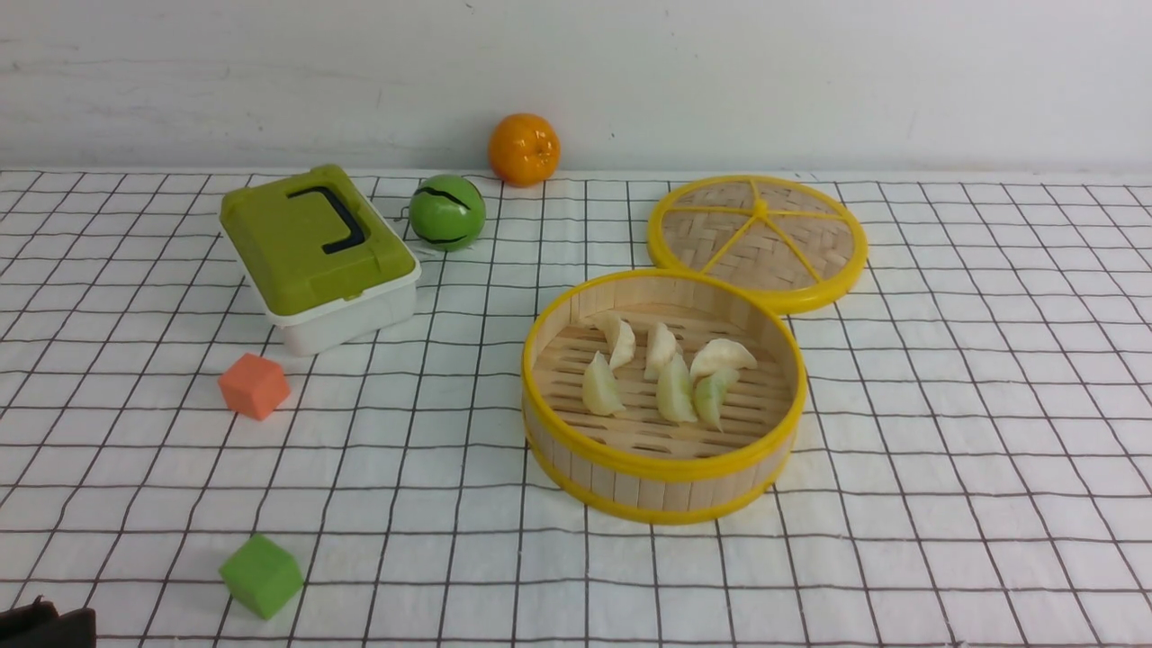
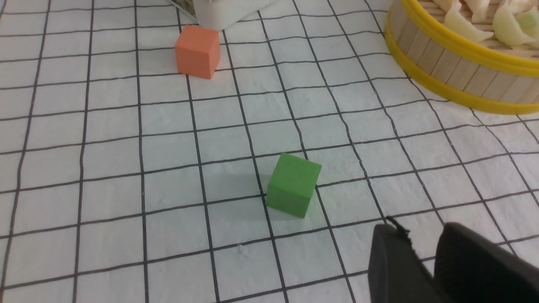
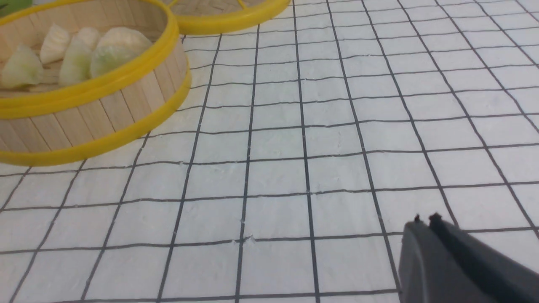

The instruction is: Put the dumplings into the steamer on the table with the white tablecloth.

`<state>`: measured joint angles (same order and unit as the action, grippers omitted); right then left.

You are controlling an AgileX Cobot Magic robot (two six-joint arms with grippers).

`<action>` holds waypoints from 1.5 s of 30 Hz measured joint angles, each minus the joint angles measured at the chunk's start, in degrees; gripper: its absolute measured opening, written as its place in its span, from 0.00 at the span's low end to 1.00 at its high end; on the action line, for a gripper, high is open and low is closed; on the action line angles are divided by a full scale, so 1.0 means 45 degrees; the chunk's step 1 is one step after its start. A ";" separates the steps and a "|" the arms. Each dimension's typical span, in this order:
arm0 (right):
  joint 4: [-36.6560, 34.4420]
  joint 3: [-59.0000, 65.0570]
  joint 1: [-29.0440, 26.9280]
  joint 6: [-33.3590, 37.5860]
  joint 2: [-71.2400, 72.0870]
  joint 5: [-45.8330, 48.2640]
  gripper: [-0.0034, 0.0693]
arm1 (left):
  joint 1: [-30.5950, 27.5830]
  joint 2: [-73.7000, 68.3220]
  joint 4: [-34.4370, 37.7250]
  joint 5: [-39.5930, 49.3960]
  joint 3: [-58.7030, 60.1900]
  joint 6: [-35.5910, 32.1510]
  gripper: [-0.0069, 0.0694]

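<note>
The steamer [image 1: 661,468], a round slat basket with yellow rims, stands right of centre on the white gridded tablecloth [image 1: 945,450]. Several pale dumplings [image 1: 670,378] lie on its slatted floor. In the left wrist view the steamer [image 2: 454,63] and dumplings [image 2: 463,25] sit far off at one corner. My left gripper [image 2: 419,235] hovers high over bare cloth, open, with nothing between its fingers; only a dark corner of it [image 1: 45,625] shows in the front view. My right gripper [image 3: 425,219] is shut and empty over bare cloth, well away from the steamer [image 3: 105,113] and dumplings [image 3: 76,59].
A flat woven yellow-rimmed lid [image 1: 758,238] lies just behind the steamer. A green-lidded white box [image 1: 319,256], a green ball [image 1: 447,212] and an orange [image 1: 524,149] stand at the back left. An orange cube [image 1: 255,385] and a green cube [image 1: 261,576] lie at the front left.
</note>
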<state>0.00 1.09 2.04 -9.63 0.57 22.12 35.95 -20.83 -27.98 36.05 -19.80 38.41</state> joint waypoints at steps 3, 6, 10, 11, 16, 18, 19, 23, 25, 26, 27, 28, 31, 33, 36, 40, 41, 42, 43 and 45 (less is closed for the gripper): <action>0.0000 0.0000 0.0000 0.0000 0.0000 0.0030 0.04 | 0.0000 0.0000 0.0000 0.0000 0.0000 0.0000 0.30; -0.0067 -0.0010 -0.0024 0.0000 0.0000 0.0051 0.04 | 0.0000 0.0000 0.0000 0.0000 0.0000 0.0000 0.31; -0.0067 -0.0010 -0.0034 0.0000 0.0000 0.0061 0.04 | 0.0000 0.0000 0.0000 0.0000 0.0000 0.0000 0.31; -0.0067 -0.0010 -0.0038 0.0000 0.0000 0.0061 0.04 | 0.0000 0.0000 0.0000 0.0000 0.0000 0.0000 0.31; -0.0076 -0.0010 -0.0038 0.0000 0.0000 0.0061 0.05 | 0.0000 0.0000 0.0000 0.0000 0.0000 0.0000 0.31; -0.0076 -0.0010 -0.0038 0.0000 0.0000 0.0061 0.05 | 0.0000 0.0000 0.0000 0.0000 0.0000 0.0000 0.31; -0.0080 -0.0010 -0.0038 0.0000 0.0000 0.0061 0.05 | 0.0000 0.0000 0.0000 0.0000 0.0000 0.0000 0.31; -0.0080 -0.0010 -0.0038 0.0000 0.0000 0.0061 0.06 | 0.0000 0.0000 0.0000 0.0000 0.0000 0.0000 0.32; -0.0108 -0.0010 -0.0038 0.0000 0.0000 0.0061 0.07 | 0.0000 0.0000 0.0000 0.0004 0.0000 0.0000 0.32; -0.0108 -0.0010 -0.0038 0.0000 0.0000 0.0061 0.07 | 0.0000 0.0000 0.0000 0.0004 0.0000 0.0000 0.32; -0.0108 -0.0010 -0.0038 0.0000 0.0000 0.0061 0.07 | 0.0000 0.0031 0.0000 0.0004 0.0003 0.0000 0.32; -0.0108 -0.0010 -0.0038 0.0000 0.0000 0.0061 0.07 | -0.0054 0.0286 -0.0158 0.0034 0.0060 0.0000 0.33; -0.0108 -0.0010 -0.0038 0.0000 0.0003 0.0061 0.07 | -0.0600 0.1239 -0.0577 -0.0005 0.0104 0.0000 0.33; -0.0108 -0.0010 -0.0038 0.0000 0.0003 0.0061 0.07 | -0.1037 0.1702 -0.0490 -0.0340 0.0122 0.0000 0.33; -0.0108 -0.0010 -0.0038 0.0000 0.0003 0.0061 0.08 | -0.2942 0.2892 0.0564 -0.1739 0.0550 -0.0056 0.32; -0.0108 -0.0010 -0.0038 0.0000 0.0003 0.0061 0.09 | -0.4655 0.3841 0.2076 -0.2998 0.1371 -0.0837 0.23; -0.0108 -0.0010 -0.0038 0.0000 0.0003 0.0061 0.09 | -0.5592 0.4434 0.2967 -0.3771 0.2044 -0.1704 0.16; -0.0108 -0.0010 -0.0038 0.0000 0.0003 0.0061 0.09 | -0.6057 0.4638 0.3522 -0.4217 0.2452 -0.2277 0.11; -0.0108 -0.0010 -0.0038 0.0000 0.0003 0.0061 0.09 | -0.6144 0.4664 0.3635 -0.4217 0.2538 -0.2396 0.10; -0.0108 -0.0010 -0.0038 0.0000 0.0003 0.0061 0.10 | -0.7061 0.4738 0.5016 -0.5218 0.3731 -0.3884 0.07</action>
<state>-0.49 1.05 1.87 -9.63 0.58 22.40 4.17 0.49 -5.41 12.56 -3.01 20.93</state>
